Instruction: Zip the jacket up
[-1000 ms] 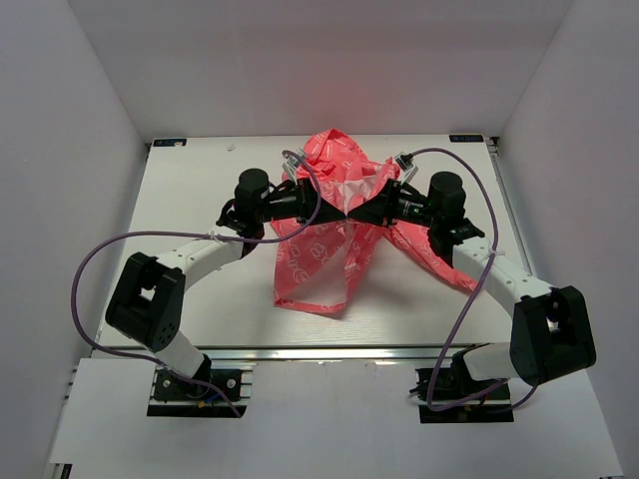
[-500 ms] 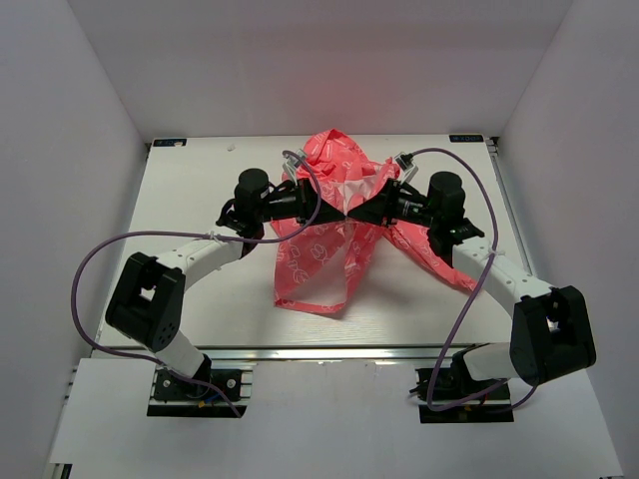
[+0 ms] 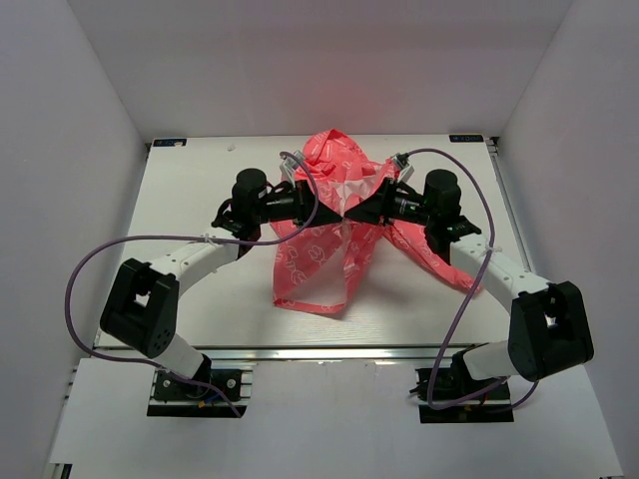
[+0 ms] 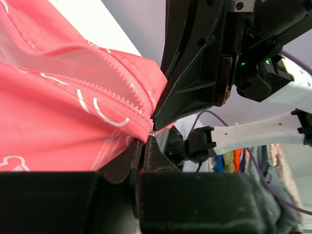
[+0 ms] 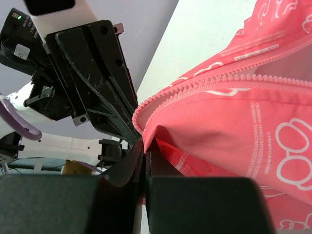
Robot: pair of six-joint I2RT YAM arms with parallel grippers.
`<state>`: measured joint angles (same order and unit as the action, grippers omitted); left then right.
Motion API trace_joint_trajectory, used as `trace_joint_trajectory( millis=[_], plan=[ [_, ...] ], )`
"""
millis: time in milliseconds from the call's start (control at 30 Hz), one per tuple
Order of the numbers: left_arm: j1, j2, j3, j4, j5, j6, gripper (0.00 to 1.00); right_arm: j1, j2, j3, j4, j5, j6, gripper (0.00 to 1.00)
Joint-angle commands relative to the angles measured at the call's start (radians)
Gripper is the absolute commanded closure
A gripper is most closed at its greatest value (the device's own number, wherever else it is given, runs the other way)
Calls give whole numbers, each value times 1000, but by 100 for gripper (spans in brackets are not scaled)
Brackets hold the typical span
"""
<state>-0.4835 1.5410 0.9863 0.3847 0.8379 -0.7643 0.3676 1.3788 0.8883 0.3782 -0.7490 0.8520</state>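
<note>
The 2 grippers meet tip to tip over the jacket [image 3: 324, 254], left gripper [image 3: 332, 213] coming in from 9 o'clock and right gripper [image 3: 356, 214] from 3, each pinching fabric and barring the other's way. The table [image 3: 190, 175] lies open at 10, 7 and 5 o'clock of the jacket. White walls [image 3: 90, 120] close 3 sides.

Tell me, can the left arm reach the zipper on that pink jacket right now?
Probably yes: the left arm has its jaws shut on the jacket right at the zipper teeth, with nothing in between. The right arm pinches the facing edge.
</note>
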Motion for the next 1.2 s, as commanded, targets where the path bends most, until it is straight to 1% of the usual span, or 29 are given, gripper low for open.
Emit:
trace_joint_trajectory(
  millis=[0,33,67,133,200,233,267,300,333,500,600,667,700,767,800,933,1033,1067,1167],
  plan=[
    [-13,-15,-8,-73,79,7,86,-16,-18,41,134,4,24,100],
    [-13,-10,-11,-60,78,-1,86,-15,-17,40,133,-7,27,100],
    [-13,-7,-15,-44,70,-10,82,-13,-15,37,133,-19,28,100],
    [-13,-10,-38,28,66,-52,78,-13,-17,28,120,-32,28,100],
    [-13,-16,-46,54,47,-67,71,-7,-18,15,128,-47,35,100],
    [-13,-16,-46,56,43,-67,64,-6,-17,9,125,-49,36,100],
    [-13,-16,-43,56,37,-70,60,-2,-18,6,126,-49,41,100],
    [-13,-16,-44,68,36,-76,59,-1,-18,3,125,-46,38,100],
    [-13,-16,-44,72,36,-78,58,-1,-21,-2,122,-44,38,100],
    [-14,-22,-54,97,26,-89,70,-1,-17,0,119,-50,35,100],
    [-13,-19,-48,102,29,-93,72,1,-20,-2,105,-46,19,100],
    [-13,-15,-49,111,30,-98,72,2,-21,0,90,-44,12,100],
    [-13,-13,-48,117,32,-104,69,1,-21,1,77,-43,1,100],
    [-13,-10,-49,120,32,-109,56,1,-24,1,59,-35,-13,100],
    [-13,-12,-48,123,32,-110,53,1,-29,0,41,-29,-21,100],
    [-10,-15,-48,123,20,-115,51,2,-40,-2,10,-15,-48,100],
    [-6,-10,-40,140,13,-124,62,1,-44,-3,8,-9,-50,100],
    [-6,-10,-40,147,13,-128,68,1,-43,-3,10,-13,-50,100],
    [-6,-10,-43,161,7,-133,71,2,-38,0,11,-19,-51,100]
  ],
)
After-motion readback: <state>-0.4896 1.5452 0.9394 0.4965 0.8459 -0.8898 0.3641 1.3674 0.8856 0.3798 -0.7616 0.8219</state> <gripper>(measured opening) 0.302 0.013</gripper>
